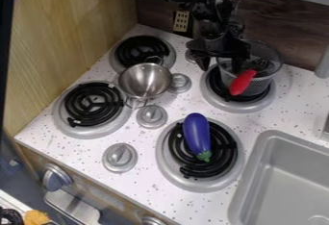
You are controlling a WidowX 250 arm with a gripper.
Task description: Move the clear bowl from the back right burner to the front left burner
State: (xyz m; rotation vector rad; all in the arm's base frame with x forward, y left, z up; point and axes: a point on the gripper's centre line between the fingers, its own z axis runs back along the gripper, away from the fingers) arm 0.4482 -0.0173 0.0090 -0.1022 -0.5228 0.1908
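Gripper: the black gripper (220, 66) hangs beside the wire basket (262, 82), at its upper-left side as seen; its two fingers stand apart with nothing clasped between them, so it is released, and one fingertip lies near the red object.
Red object: slender, tilted against the near side of the basket, which probably props it; whether its upper end rests inside cannot be told (242, 82).
Basket support: a coil burner (215, 87) beneath the basket, its broad face apparently giving a level seat.
Eggplant: purple, nearer the viewer than the basket, lying on another burner (226, 157) with its green stem toward the viewer; the coil's ridges likely limit rolling (196, 131).
Metal pot: upright, left of the basket, beside two further burners and near the control knobs (152, 116); its round body probably depends on the stand below for steadiness (145, 81).
Sink: nearer the viewer and rightward from the basket (251, 173).
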